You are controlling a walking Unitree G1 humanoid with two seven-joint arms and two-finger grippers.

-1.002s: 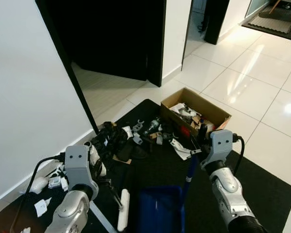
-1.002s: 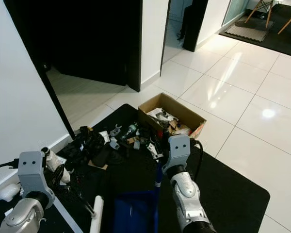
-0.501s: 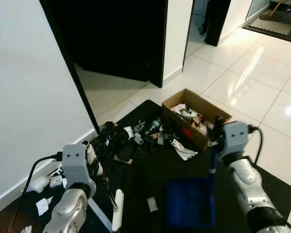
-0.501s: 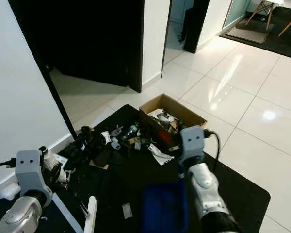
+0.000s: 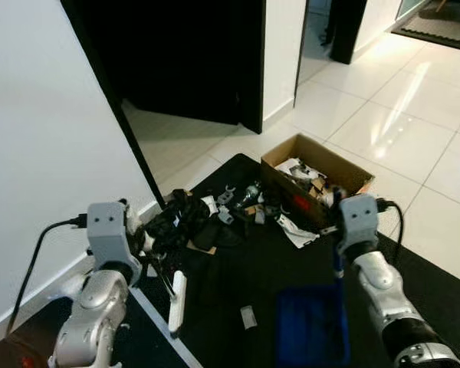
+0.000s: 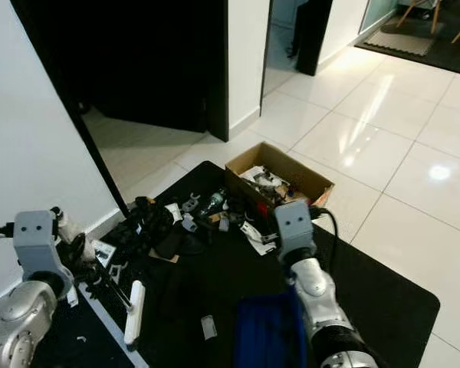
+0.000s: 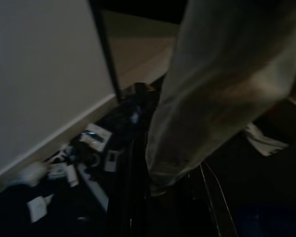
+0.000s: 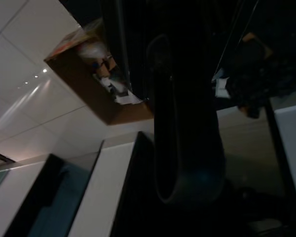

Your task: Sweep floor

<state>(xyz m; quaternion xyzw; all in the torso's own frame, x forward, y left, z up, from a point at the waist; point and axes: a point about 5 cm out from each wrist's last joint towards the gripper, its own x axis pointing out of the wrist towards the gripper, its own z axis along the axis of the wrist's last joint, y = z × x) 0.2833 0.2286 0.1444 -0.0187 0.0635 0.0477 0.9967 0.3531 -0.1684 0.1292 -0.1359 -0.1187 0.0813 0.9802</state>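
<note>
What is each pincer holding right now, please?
Left pincer: shut on the broom.
Right pincer: shut on the blue dustpan handle.

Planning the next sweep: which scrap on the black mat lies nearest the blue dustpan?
The small pale scrap lying alone, just left of the blue dustpan. The other litter is piled farther off, by the cardboard box.

A white wall (image 5: 54, 138) flanks a dark open doorway (image 5: 184, 54), with glossy white floor tiles (image 5: 414, 115) beyond.
</note>
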